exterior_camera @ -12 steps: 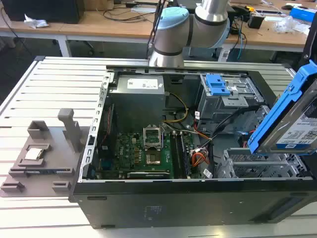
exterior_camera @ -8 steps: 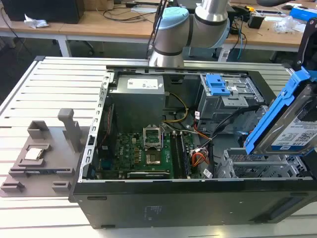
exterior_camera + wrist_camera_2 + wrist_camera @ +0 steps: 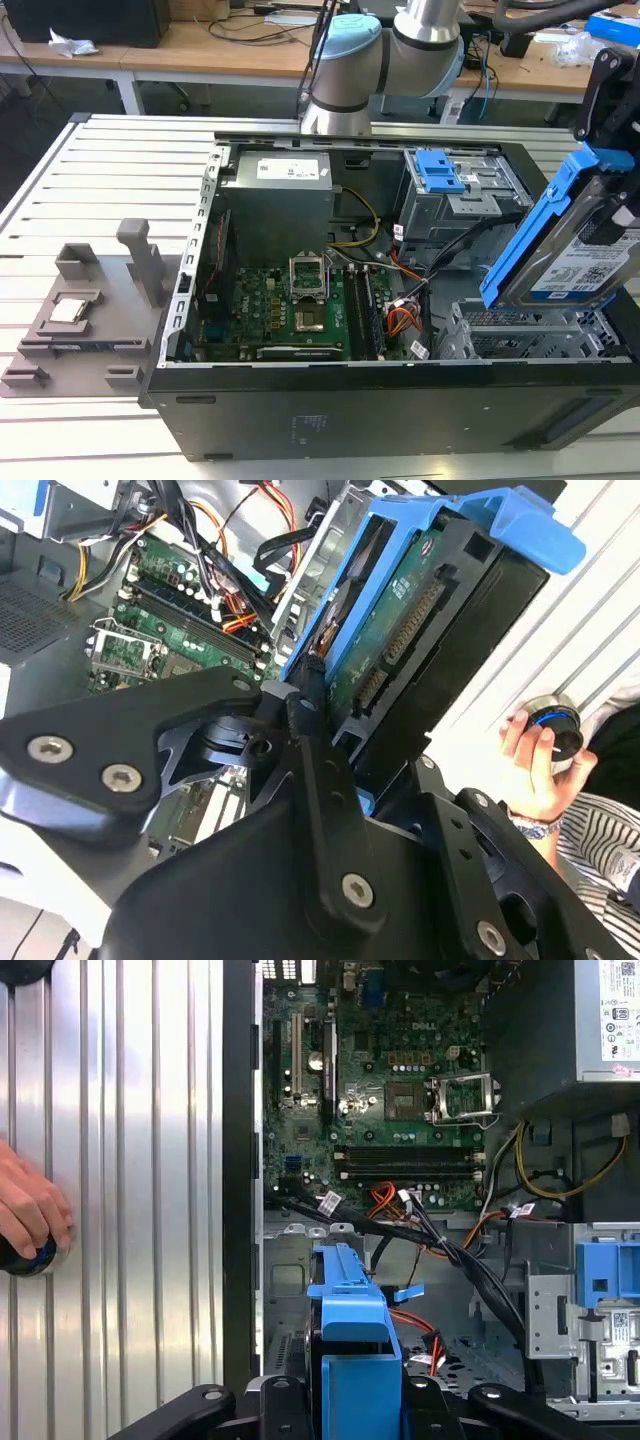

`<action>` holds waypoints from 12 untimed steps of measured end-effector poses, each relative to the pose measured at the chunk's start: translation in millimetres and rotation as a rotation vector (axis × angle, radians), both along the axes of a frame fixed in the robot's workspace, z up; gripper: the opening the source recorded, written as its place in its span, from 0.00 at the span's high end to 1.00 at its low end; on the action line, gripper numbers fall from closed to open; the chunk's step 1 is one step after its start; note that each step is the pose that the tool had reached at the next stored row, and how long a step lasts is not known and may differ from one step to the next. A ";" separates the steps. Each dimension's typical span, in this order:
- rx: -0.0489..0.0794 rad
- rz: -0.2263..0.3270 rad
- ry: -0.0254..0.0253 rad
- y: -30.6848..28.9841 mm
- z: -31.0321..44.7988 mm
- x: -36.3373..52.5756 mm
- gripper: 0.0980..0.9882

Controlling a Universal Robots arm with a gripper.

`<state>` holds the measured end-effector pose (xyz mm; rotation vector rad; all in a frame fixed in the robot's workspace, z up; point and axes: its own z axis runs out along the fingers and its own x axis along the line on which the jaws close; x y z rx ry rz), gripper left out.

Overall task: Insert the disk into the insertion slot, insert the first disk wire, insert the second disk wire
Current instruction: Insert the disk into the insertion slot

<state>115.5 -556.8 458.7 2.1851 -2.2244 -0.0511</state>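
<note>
One disk (image 3: 572, 250), gripped by the tool (image 3: 365, 755), above one insertion slot (image 3: 500, 342). Slatted table (image 3: 100, 170); desks (image 3: 200, 55) behind, seemingly a workshop.

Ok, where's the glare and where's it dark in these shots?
First wrist view: glare streaks the ribbed table. Second wrist view: the table beyond the disk is washed out white, the tool dark in front. Exterior view: even light, with the near wall of the computer case in shade.
</note>
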 end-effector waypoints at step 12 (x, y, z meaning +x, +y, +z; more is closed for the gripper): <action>0.000 0.024 0.0000 7.3 -23.4 -2.0 0.70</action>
